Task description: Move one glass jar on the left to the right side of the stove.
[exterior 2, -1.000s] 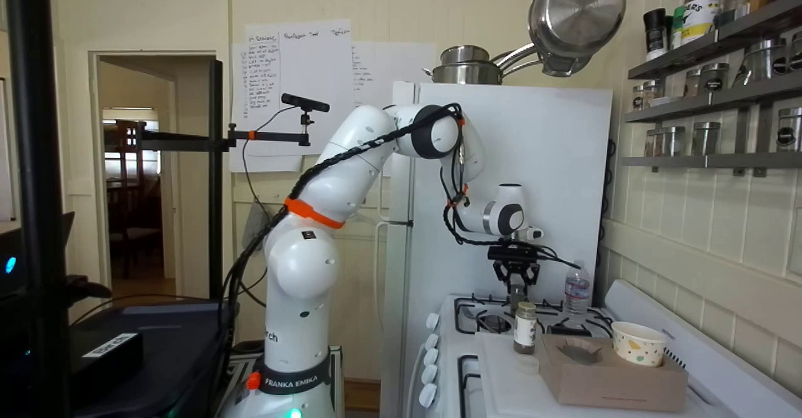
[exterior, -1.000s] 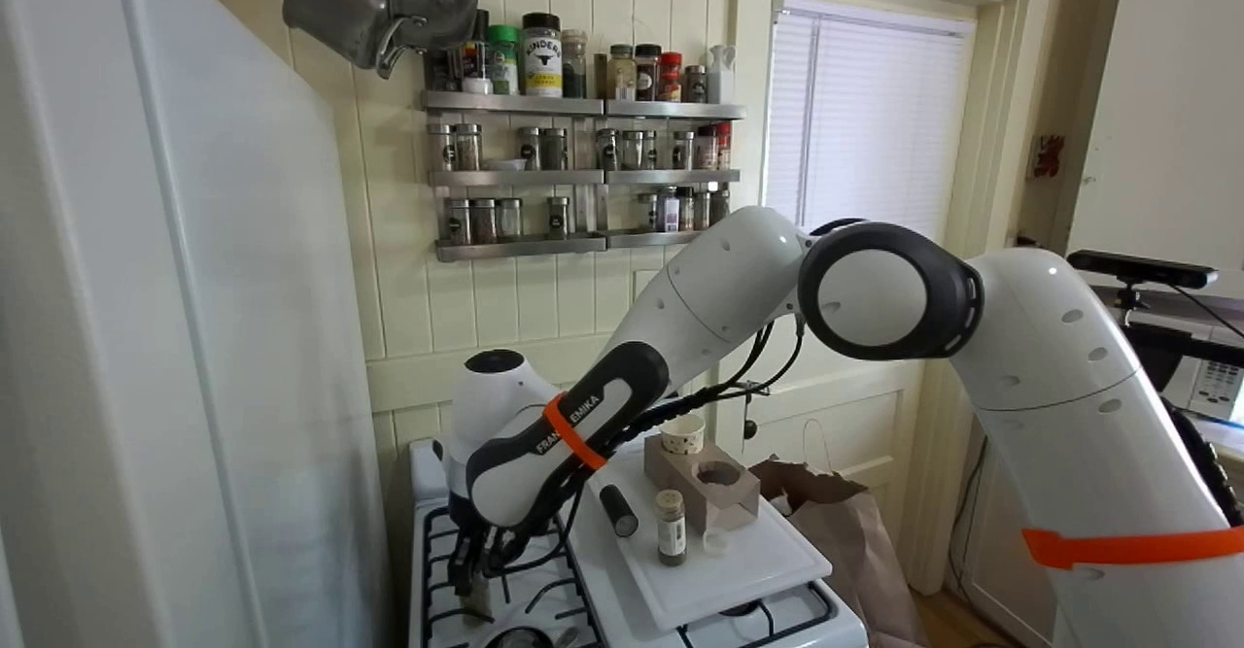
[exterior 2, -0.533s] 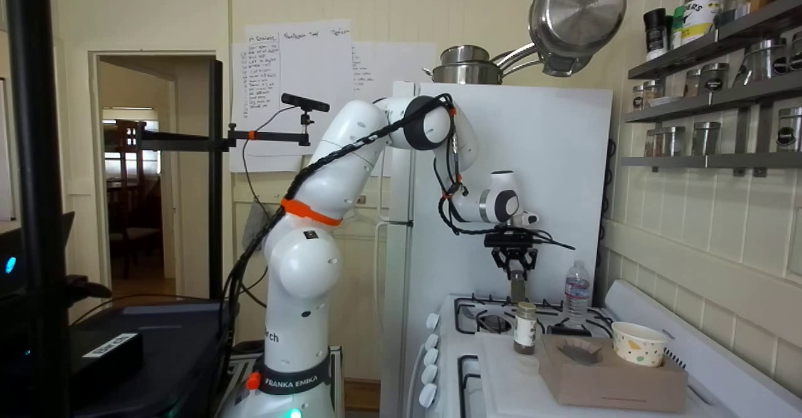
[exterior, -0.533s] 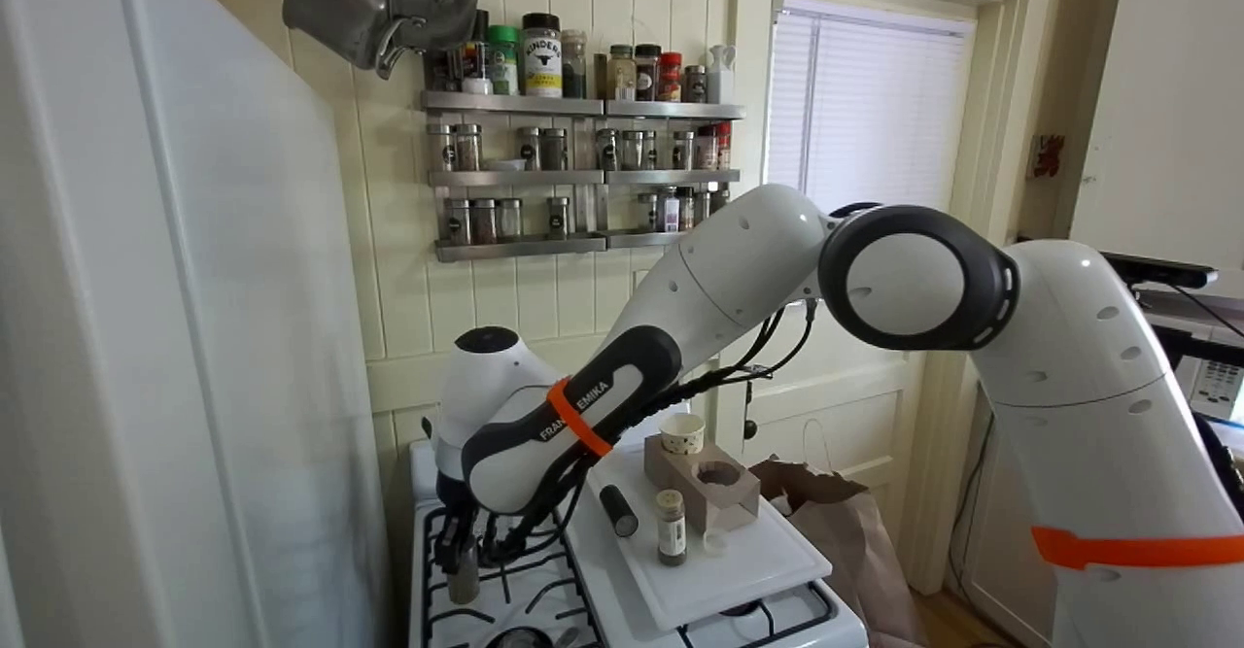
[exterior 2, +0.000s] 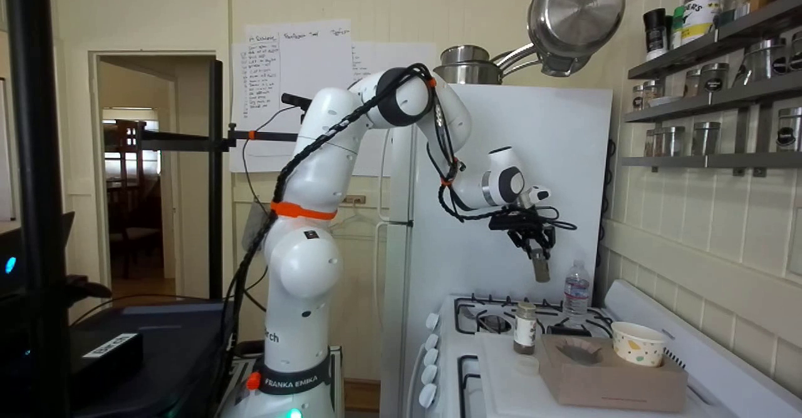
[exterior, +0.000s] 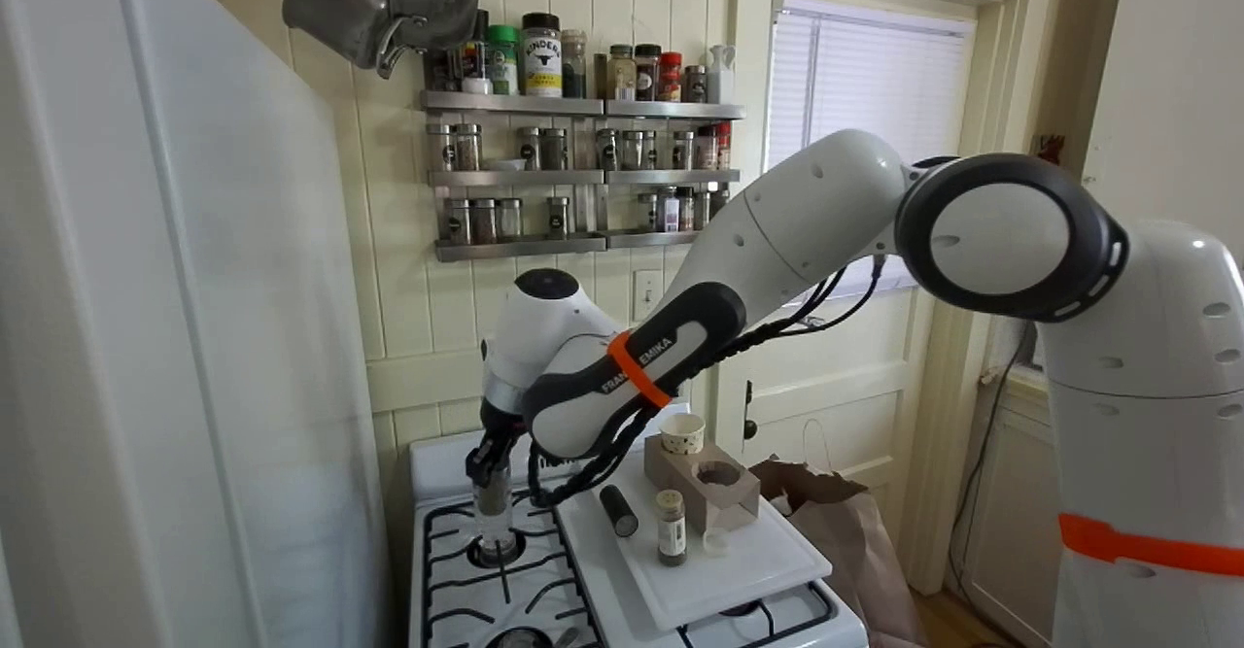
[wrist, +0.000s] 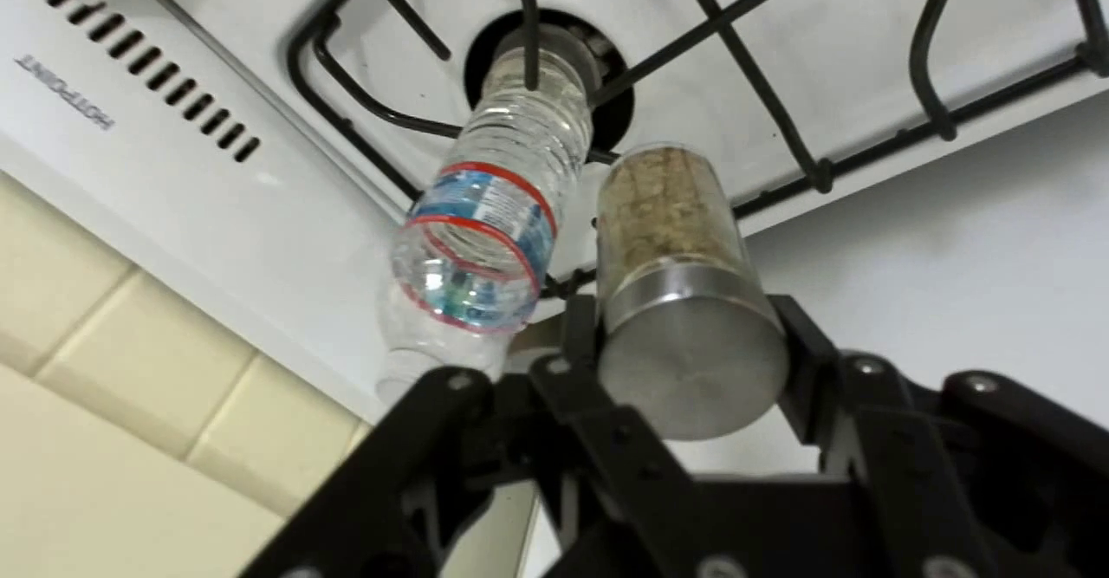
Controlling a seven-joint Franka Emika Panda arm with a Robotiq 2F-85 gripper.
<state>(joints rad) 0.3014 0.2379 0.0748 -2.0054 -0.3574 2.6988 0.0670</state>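
Observation:
My gripper (wrist: 693,335) is shut on a glass jar (wrist: 667,205) with a flat silver lid and tan contents. In an exterior view, the gripper (exterior 2: 536,247) holds the jar (exterior 2: 541,267) tilted, in the air above the stove's burner grates. The white stove (exterior 2: 448,327) has a raised back panel with vent slots. In both exterior views a second glass jar (exterior: 671,536) with a pale lid and label stands upright on a white board (exterior: 748,580) lying over the stove's other half; it does not show here.
A clear water bottle (wrist: 494,197) stands on a burner close beside the held jar. A brown cardboard box (exterior 2: 614,380) with a patterned paper cup (exterior 2: 639,344) is on the board. A dark-ended cylinder (exterior: 619,510) lies nearby. A white refrigerator (exterior 2: 501,155) borders the stove.
My gripper has carried the jar up from just above the grates and toward the stove's back panel. The jar has gone from about upright to tilted. The second jar has not moved.

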